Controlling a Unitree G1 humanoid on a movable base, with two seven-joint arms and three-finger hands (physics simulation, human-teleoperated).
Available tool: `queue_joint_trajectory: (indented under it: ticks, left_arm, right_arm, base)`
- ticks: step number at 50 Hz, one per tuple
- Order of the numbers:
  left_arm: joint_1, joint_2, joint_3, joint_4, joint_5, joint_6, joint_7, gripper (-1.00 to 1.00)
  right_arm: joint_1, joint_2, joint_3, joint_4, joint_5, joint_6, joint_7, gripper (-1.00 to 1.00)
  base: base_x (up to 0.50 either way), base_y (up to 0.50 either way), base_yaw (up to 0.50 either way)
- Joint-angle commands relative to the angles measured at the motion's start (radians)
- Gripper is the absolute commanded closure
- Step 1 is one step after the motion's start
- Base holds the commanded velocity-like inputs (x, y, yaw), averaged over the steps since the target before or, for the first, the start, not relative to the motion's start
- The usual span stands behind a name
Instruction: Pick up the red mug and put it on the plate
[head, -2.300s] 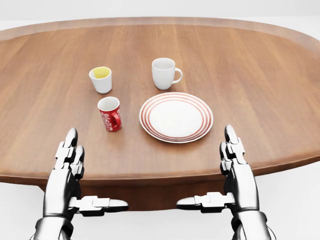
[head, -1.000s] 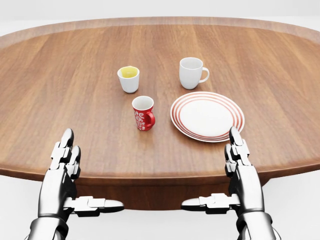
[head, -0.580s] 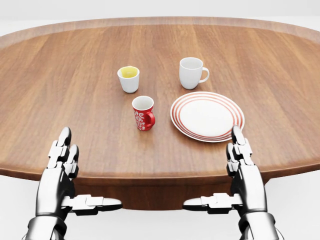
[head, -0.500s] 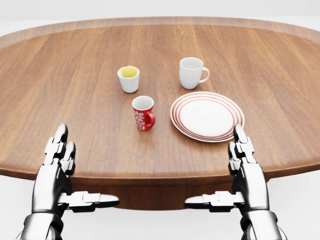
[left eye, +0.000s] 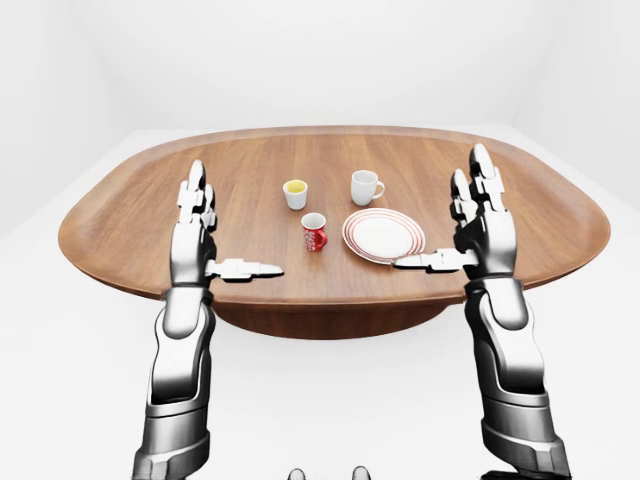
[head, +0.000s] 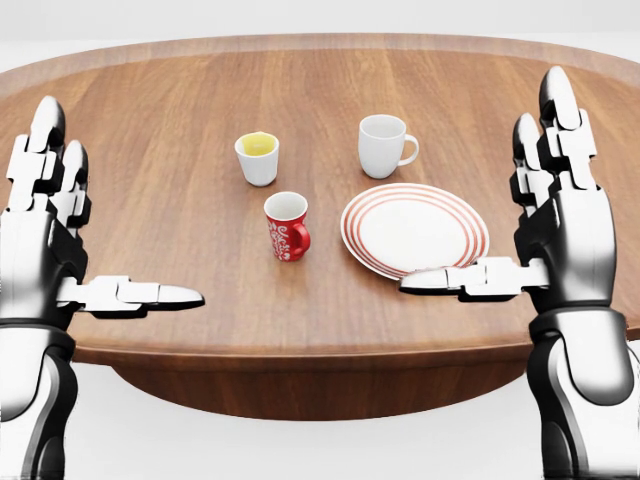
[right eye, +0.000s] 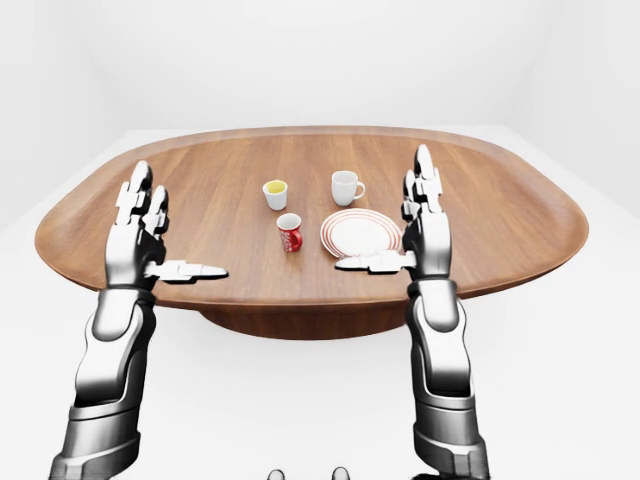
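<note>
Both hands are raised over the near edge of the wooden table (head: 150, 110). The left hand (head: 45, 230) is spread, fingers upright, thumb pointing toward the red mug (head: 286, 226); it holds nothing. The right hand (head: 560, 225) is likewise spread and empty, its thumb extending over the lower right rim of the plate (head: 414, 230).

The red mug stands upright on the table just left of the plate, apart from it. Above the plate stands a white mug (head: 383, 146). Above the red mug stands a white cup with yellow contents (head: 257, 158).
</note>
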Motion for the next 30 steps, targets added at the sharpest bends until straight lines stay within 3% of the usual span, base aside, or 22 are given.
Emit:
queue_joint_trajectory:
  ticks: [1, 11, 30]
  left_arm:
    - [-0.147, 0.062, 0.026, 0.039, -0.001, 0.000, -0.008, -1.00]
    - [-0.248, 0.104, 0.033, 0.076, 0.000, 0.000, -0.016, -1.00]
    - [-0.258, 0.107, 0.030, 0.067, 0.015, 0.000, -0.022, -1.00]
  right_arm:
    - [-0.158, -0.062, -0.022, 0.082, -0.006, 0.000, 0.024, -1.00]
    - [-0.276, -0.097, -0.010, 0.164, -0.043, 0.000, 0.062, -1.00]
    - [-0.287, -0.119, -0.028, 0.154, -0.045, 0.000, 0.075, -1.00]
  base:
    - [0.00, 0.00, 0.00]
    - [0.00, 0.00, 0.00]
    - [0.00, 0.00, 0.00]
